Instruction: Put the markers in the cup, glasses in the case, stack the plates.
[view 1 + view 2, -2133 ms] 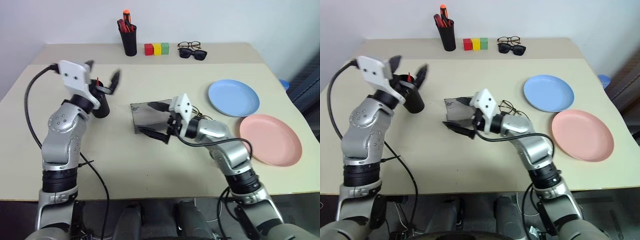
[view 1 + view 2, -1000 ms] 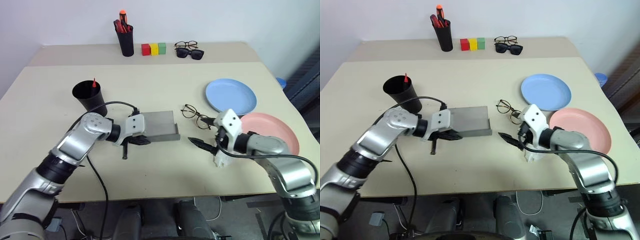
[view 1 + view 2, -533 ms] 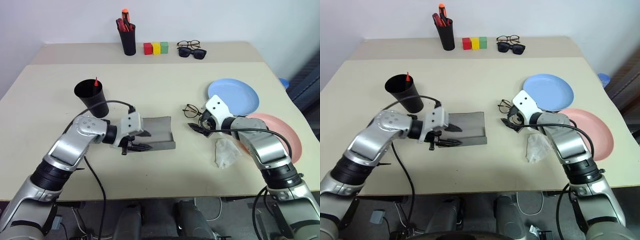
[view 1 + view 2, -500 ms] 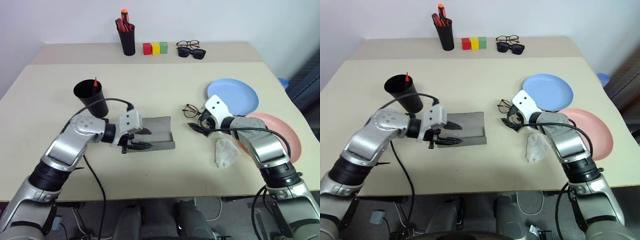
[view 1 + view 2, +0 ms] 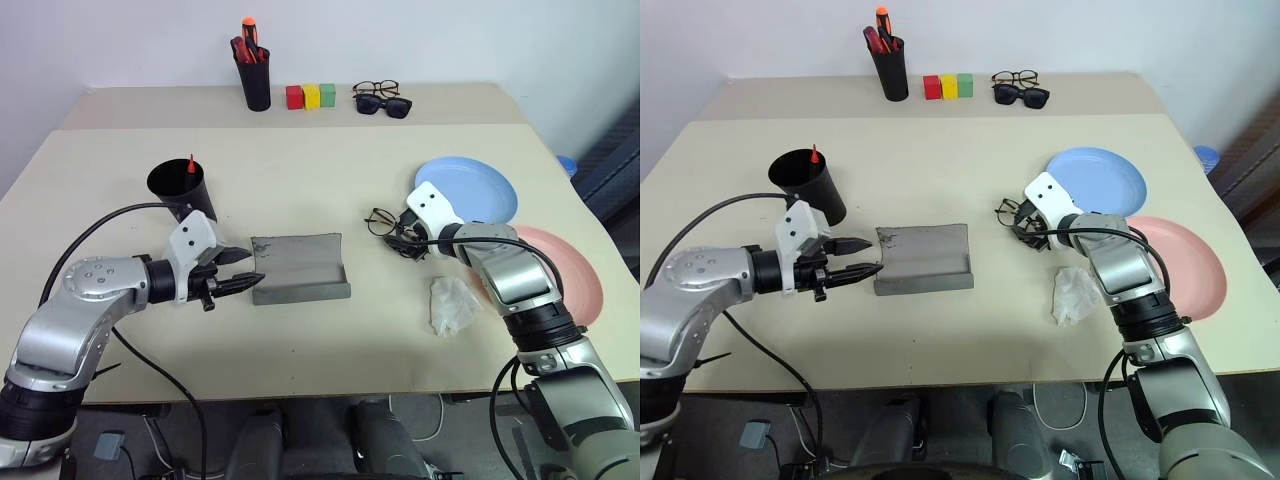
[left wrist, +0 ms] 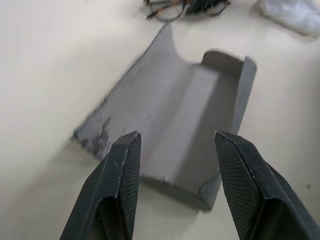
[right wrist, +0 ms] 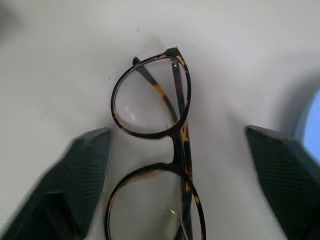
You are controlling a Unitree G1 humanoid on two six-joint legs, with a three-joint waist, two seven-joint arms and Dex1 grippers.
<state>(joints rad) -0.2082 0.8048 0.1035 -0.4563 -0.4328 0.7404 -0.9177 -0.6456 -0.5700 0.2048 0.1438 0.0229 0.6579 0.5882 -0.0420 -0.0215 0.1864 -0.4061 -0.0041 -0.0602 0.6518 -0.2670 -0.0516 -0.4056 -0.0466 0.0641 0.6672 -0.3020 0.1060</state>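
Observation:
The grey case (image 5: 300, 268) lies open on the table's middle. My left gripper (image 5: 253, 267) hovers just left of it, open and empty, its fingers (image 6: 125, 165) pointing at the case (image 6: 175, 125). The tortoiseshell glasses (image 5: 383, 222) lie right of the case, and my right gripper (image 5: 404, 241) is over them, open, with a finger (image 7: 82, 180) on each side of the glasses (image 7: 176, 145). The black cup (image 5: 182, 190) stands at the left with a red marker (image 5: 190, 162) sticking out. The blue plate (image 5: 470, 188) and pink plate (image 5: 565, 275) lie side by side at the right.
A crumpled white wad (image 5: 452, 303) lies near the pink plate. Along the back stand a black pen holder (image 5: 257, 85) with red and orange pens, three coloured blocks (image 5: 310, 96), and black sunglasses (image 5: 385, 105) beside other spectacles. A black cable trails from my left arm.
My left gripper came down from beside the black cup to the case's left side and closed partway. My right gripper moved from the grey case to the glasses.

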